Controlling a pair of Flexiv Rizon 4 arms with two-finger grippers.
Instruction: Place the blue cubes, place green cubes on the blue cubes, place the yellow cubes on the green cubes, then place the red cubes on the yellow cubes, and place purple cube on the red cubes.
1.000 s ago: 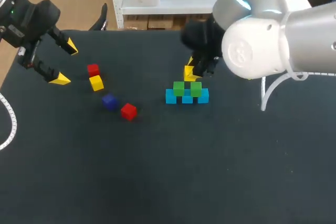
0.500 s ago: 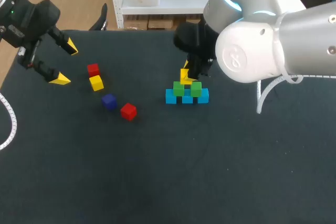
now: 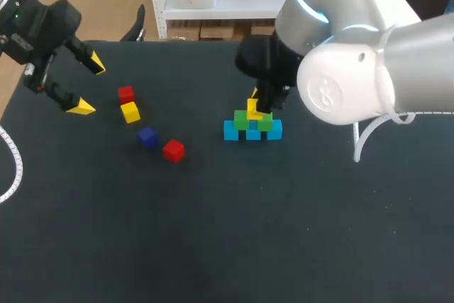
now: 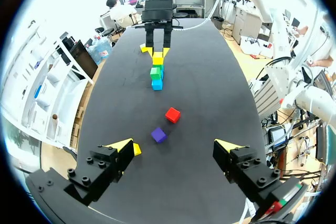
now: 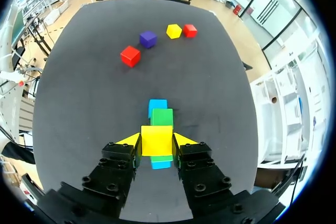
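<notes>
A row of light blue cubes lies mid-table with two green cubes on top. My right gripper is shut on a yellow cube directly above the green pair, not yet touching it. In the right wrist view the yellow cube sits between the fingers, with a green cube and a blue cube below. My left gripper hangs open and empty over the table's far left. Loose nearby are a red cube, a yellow cube, a purple cube and another red cube.
In the left wrist view the red cube and the purple cube lie ahead of the open left gripper, the stack farther on. A white cable curls at the table's left edge.
My right gripper has carried the yellow cube a little sideways above the green pair. The left arm and the loose cubes have not moved.
</notes>
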